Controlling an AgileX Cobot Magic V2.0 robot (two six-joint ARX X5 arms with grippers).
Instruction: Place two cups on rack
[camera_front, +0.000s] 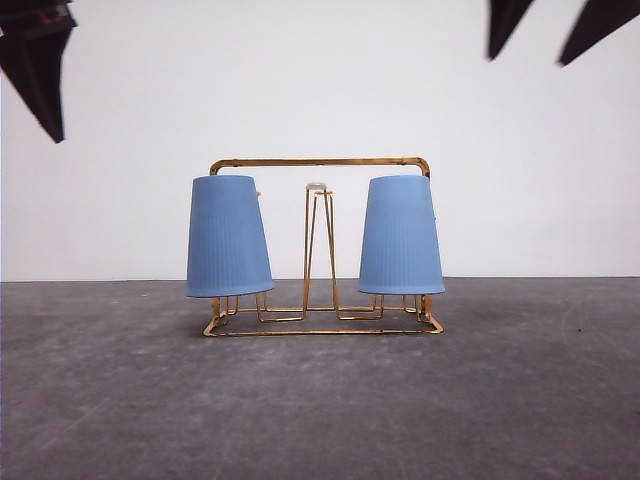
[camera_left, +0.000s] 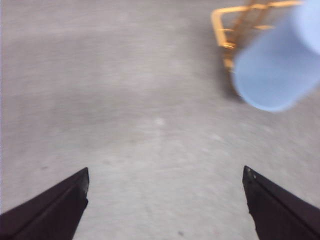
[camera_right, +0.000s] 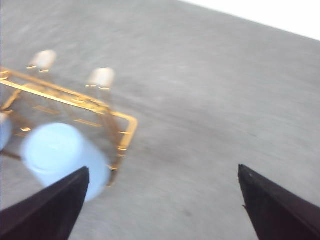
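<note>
Two cups, left (camera_front: 229, 236) and right (camera_front: 401, 235), sit inverted on the outer prongs of the rack (camera_front: 320, 163). Left gripper (camera_left: 165, 200) and right gripper (camera_right: 162, 200) hang wide open, empty. The ribbed plastic looks light, thin and squeezable; best gripped gently across the mid-wall.

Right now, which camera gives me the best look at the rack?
The front view: the whole rack is sharp, with a cup upside down at each end and the middle prongs bare. The left wrist view catches one blurred corner; the right wrist view shows a blurred end from above.
</note>
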